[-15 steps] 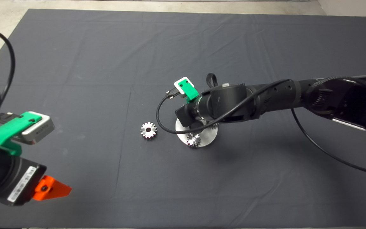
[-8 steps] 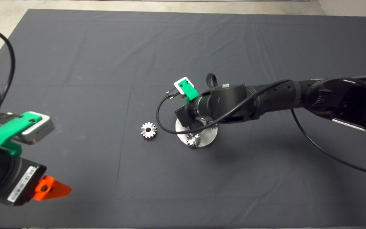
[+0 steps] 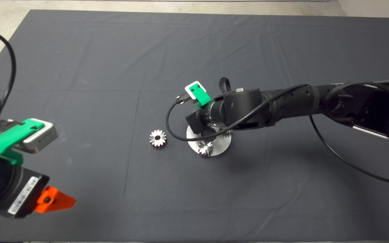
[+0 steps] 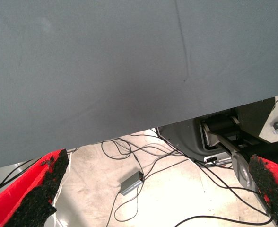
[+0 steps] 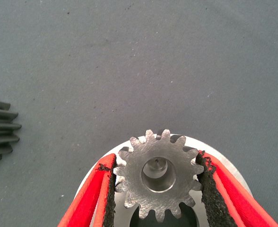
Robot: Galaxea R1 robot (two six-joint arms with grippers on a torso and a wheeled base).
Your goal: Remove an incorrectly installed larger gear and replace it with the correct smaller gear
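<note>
On the bench, over the dark mat (image 3: 113, 84), near its middle: the right end effector (image 5: 156, 160), reaching in from the right side and standing above a round silver plate (image 3: 216, 151). Pinches the smaller gear (image 5: 132, 182) between the two black pads (image 5: 204, 184), one pad touching the teeth on each side. In the right wrist view, sits over the plate with the tip of a pin visible inside the centre hole; cannot tell if fully down on the plate. In the head view, hidden under the black wrist.

On the same plate, toward its near edge, another small gear (image 3: 205, 148); a third small gear (image 3: 227, 134) peeking out from under the arm at the right side of the plate.

On the mat, just to the left of the plate and apart from it: the larger gear (image 3: 157, 138), lying flat, bright face up, dark hole in the centre. Touched by nothing.

At the lower left edge of the head view: the left end effector (image 3: 55, 199), parked, holding nothing. In the left wrist view, red fingers (image 4: 39, 189) spread wide, with the edge of the mat and a floor with cables between them.
</note>
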